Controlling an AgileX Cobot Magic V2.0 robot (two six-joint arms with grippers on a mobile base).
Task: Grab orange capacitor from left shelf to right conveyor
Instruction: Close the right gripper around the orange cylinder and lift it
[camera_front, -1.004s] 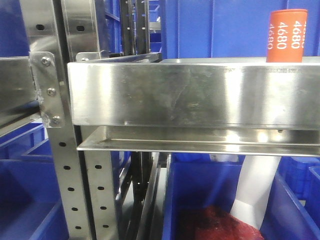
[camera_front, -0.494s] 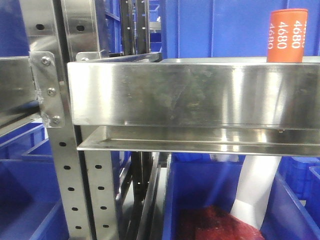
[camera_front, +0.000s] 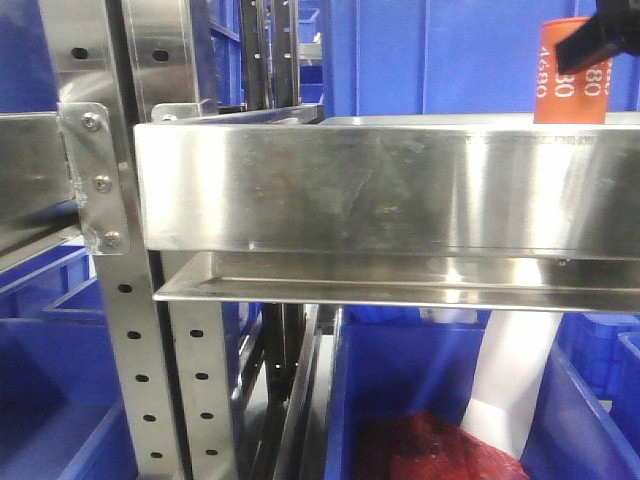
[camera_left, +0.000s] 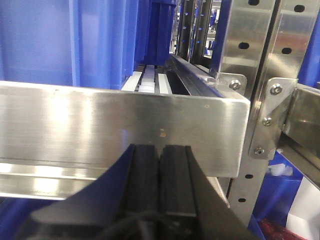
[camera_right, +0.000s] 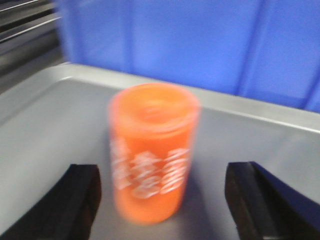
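**Operator:** Where is the orange capacitor (camera_right: 152, 150)?

**Technician:** It stands upright on the tray of the left shelf (camera_front: 380, 190), behind the shelf's front wall and toward its right end. The blue bins (camera_front: 450, 50) stand behind the shelf.

**Operator:** Finger state?

**Technician:** Right gripper (camera_right: 161, 172): fingers (camera_right: 80, 200) spread wide, one on each side of the capacitor, not touching it. Left gripper (camera_left: 160, 170): fingers pressed together, holding nothing, in front of the shelf's front wall.

**Operator:** Procedure for the grasp?

**Technician:** Centre the cylinder between the fingers. Advance until they flank its mid-height. Close evenly, because one-sided contact would likely tip it. Lift straight up until it clears the shelf's front wall, then move toward the right conveyor.
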